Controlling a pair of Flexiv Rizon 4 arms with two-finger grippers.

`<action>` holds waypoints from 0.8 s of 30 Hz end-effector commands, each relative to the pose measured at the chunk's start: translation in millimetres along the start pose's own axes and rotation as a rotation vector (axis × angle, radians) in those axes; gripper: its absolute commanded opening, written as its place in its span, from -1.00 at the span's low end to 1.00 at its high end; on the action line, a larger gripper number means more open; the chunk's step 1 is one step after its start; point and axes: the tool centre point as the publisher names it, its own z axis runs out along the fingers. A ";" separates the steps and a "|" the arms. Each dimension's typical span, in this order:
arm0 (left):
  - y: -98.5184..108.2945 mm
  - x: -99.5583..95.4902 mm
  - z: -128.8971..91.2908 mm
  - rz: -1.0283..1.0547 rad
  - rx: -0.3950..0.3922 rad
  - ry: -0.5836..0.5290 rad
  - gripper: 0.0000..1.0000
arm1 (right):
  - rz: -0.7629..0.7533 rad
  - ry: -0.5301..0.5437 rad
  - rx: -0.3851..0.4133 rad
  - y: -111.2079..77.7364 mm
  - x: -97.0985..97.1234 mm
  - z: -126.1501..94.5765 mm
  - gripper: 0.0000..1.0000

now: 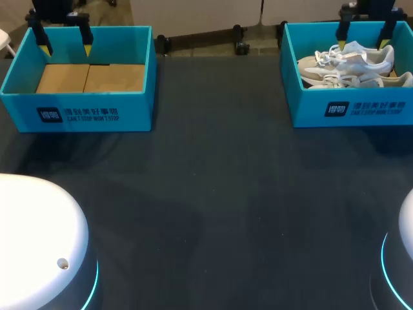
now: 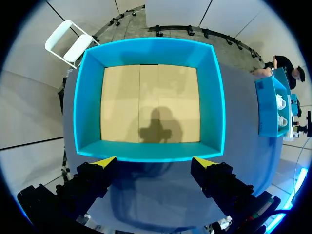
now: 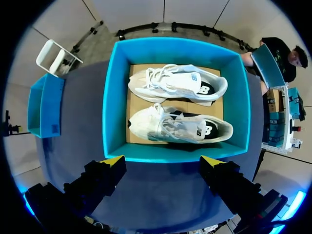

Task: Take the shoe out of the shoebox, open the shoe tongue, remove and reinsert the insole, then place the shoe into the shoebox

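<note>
Nearest me a white rounded base [image 1: 39, 239] sits at the near left corner of the dark table [image 1: 213, 194], and a second shows at the near right edge; the broad middle of the table is plain dark surface. Farther back, at the far left, stands the left shoebox [image 1: 84, 113] [image 2: 146, 48], blue, showing its bare cardboard floor; the left gripper [image 1: 65, 46] [image 2: 155, 163] hangs above it, fingers spread wide apart, touching neither wall nor floor. At the far right stands the right shoebox [image 1: 361, 106] [image 3: 112, 97], the same blue; two white shoes lie side by side on its floor, toes to the left, the near shoe [image 1: 361, 81] [image 3: 178, 127] just beside the far shoe [image 1: 348, 61] [image 3: 178, 83]. The right gripper [image 1: 362, 40] [image 3: 162, 162] hangs over this box with its yellow tips well apart; both shoes lie below it, clear of the fingers, the near shoe the closer of the two in the right wrist view.
</note>
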 end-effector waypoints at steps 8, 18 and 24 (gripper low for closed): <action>0.0 0.0 0.0 0.000 0.000 0.000 1.00 | -0.015 0.004 -0.035 -8.4 -39.4 17.9 1.00; 0.0 0.0 0.0 0.000 0.000 0.000 1.00 | -0.020 -0.032 -0.044 2.6 -79.4 38.3 1.00; 0.0 0.0 0.0 0.000 0.000 0.000 1.00 | -0.033 -0.053 -0.061 11.9 -102.6 48.4 1.00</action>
